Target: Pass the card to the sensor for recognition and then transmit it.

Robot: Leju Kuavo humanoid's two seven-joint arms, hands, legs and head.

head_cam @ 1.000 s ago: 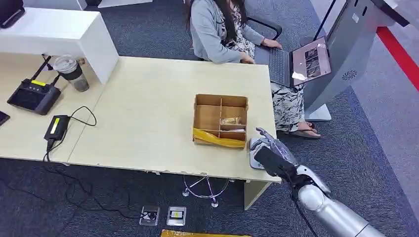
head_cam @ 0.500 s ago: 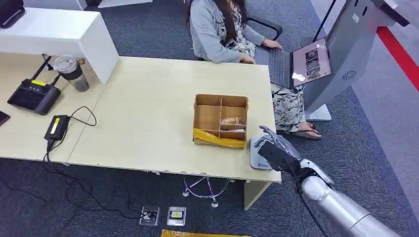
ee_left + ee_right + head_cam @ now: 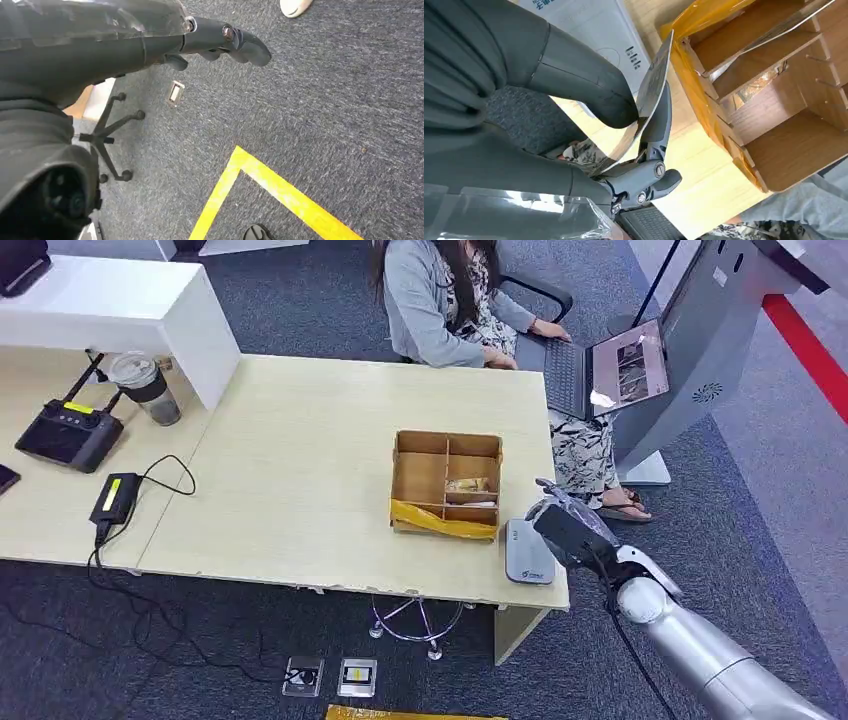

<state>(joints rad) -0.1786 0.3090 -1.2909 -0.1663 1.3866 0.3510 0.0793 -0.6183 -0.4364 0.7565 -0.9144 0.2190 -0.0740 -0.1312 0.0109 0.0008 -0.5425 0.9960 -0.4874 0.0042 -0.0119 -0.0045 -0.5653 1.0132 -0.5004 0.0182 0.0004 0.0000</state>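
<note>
My right hand [image 3: 565, 525] hovers just past the table's right edge, beside the grey flat sensor pad [image 3: 528, 552] that lies at the front right corner. In the right wrist view the thumb and a dark finger of this hand [image 3: 589, 85] pinch a thin card [image 3: 651, 95], seen nearly edge-on and tilted. Close behind the card are the sensor [image 3: 589, 25] and the wooden compartment box [image 3: 784, 125]. That box [image 3: 446, 483] stands left of the sensor, with yellow tape along its front. My left hand [image 3: 215, 42] hangs over the carpet, fingers apart and holding nothing.
A person [image 3: 440, 300] sits at the table's far side with a laptop [image 3: 615, 365]. A grey kiosk [image 3: 720, 330] stands at the right. A controller [image 3: 68, 432], a cup [image 3: 145, 388] and a charger with cable [image 3: 115, 495] lie on the left table [image 3: 300, 460].
My right hand has moved right and slightly up, off the sensor pad, which now lies uncovered. The card stays in the hand.
</note>
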